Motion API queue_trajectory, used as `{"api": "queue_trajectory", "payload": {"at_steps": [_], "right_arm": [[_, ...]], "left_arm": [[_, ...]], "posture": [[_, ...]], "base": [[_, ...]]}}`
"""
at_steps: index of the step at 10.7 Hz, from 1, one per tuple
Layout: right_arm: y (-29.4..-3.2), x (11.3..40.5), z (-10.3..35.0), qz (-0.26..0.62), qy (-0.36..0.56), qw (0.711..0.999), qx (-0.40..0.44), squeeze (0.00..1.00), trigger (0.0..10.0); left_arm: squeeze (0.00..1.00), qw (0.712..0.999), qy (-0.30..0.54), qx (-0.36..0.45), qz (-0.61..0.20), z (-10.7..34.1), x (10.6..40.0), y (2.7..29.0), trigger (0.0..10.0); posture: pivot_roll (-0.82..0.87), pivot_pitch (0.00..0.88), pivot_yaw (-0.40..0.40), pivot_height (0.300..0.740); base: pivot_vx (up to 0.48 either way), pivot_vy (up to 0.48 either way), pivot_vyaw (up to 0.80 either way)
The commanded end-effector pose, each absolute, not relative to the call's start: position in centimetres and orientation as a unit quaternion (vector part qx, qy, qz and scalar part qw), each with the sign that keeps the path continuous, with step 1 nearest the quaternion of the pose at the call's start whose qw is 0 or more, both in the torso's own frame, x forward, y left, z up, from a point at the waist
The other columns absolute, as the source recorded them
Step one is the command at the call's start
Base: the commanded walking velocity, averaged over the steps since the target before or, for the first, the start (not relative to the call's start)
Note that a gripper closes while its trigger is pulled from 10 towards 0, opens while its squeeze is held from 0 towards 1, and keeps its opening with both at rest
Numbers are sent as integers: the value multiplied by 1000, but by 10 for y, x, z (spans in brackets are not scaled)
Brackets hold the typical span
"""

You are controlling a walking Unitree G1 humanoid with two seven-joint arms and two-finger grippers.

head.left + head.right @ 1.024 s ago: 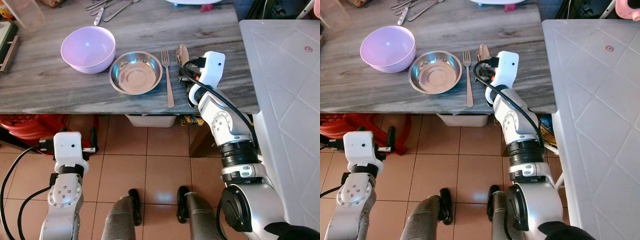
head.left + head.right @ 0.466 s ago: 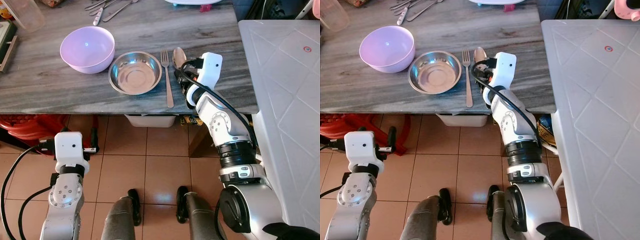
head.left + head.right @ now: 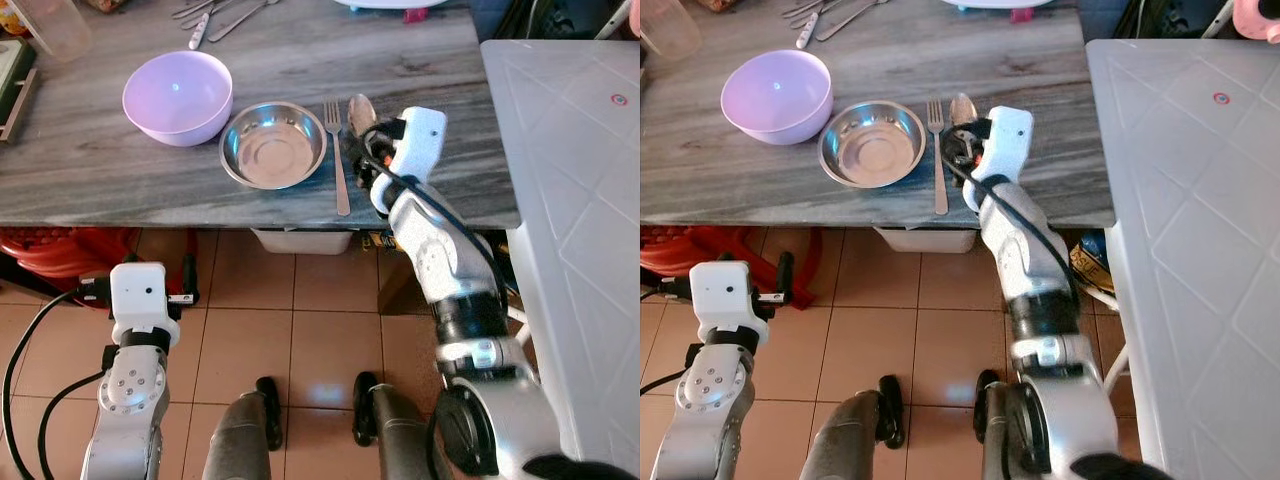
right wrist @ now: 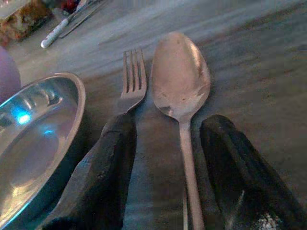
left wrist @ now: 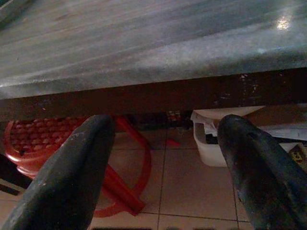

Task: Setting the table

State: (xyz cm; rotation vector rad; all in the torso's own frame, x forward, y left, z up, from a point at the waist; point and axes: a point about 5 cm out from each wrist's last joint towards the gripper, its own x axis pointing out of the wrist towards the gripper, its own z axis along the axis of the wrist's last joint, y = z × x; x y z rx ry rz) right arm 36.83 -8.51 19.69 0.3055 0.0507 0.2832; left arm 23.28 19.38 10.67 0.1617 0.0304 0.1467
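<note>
Risk is seen at the right gripper (image 4: 165, 172): its spread fingers straddle the silver metal spoon (image 4: 180, 81) laid beside the steel fork (image 4: 132, 81), which could be knocked askew on withdrawal

1. Surface (image 3: 120, 165): grey streaked marble, polished
2. Steel bowl (image 3: 273, 145): shiny metal
3. Spoon (image 4: 181, 81) and fork (image 3: 336, 150): dull metal
4. Lilac bowl (image 3: 177, 97): smooth glossy plastic
5. Floor (image 3: 300, 350): glossy terracotta tiles
</note>
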Motion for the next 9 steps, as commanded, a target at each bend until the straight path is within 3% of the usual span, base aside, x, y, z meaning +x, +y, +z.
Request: {"api": "queue_trajectory", "payload": {"at_steps": [1,2,4,5,6,7,8,9], "right_arm": [[-81,365,202,151,7,977,148,0,10000],[-80,361,204,159,-16,976,149,0,10000],[-86,354,211,151,-56,978,133,1000,10000],[-90,351,214,144,-72,979,123,1000,10000],[-99,345,215,121,-87,983,103,851,10000],[-109,339,209,93,-90,988,80,361,10000],[-120,332,191,62,-55,995,52,145,10000],[-125,331,184,47,-37,997,45,137,10000]], "left_arm": [[0,994,23,81,75,104,230,195,10000],[0,994,22,79,75,104,231,195,10000],[0,994,20,75,71,104,232,195,10000],[0,995,20,74,71,105,232,195,10000],[0,994,19,75,72,104,233,195,10000],[0,994,18,76,74,105,233,196,10000],[0,994,16,76,75,105,235,196,10000],[0,994,16,75,74,105,235,196,10000]], "posture": [[26,309,37,740],[26,304,38,740],[27,297,37,740],[29,292,38,740],[29,283,34,740],[28,281,34,740],[28,278,36,740],[29,276,37,740]], "base": [[0,0,0],[0,0,0],[0,0,0],[0,0,0],[0,0,0],[0,0,0],[0,0,0],[0,0,0]]}}
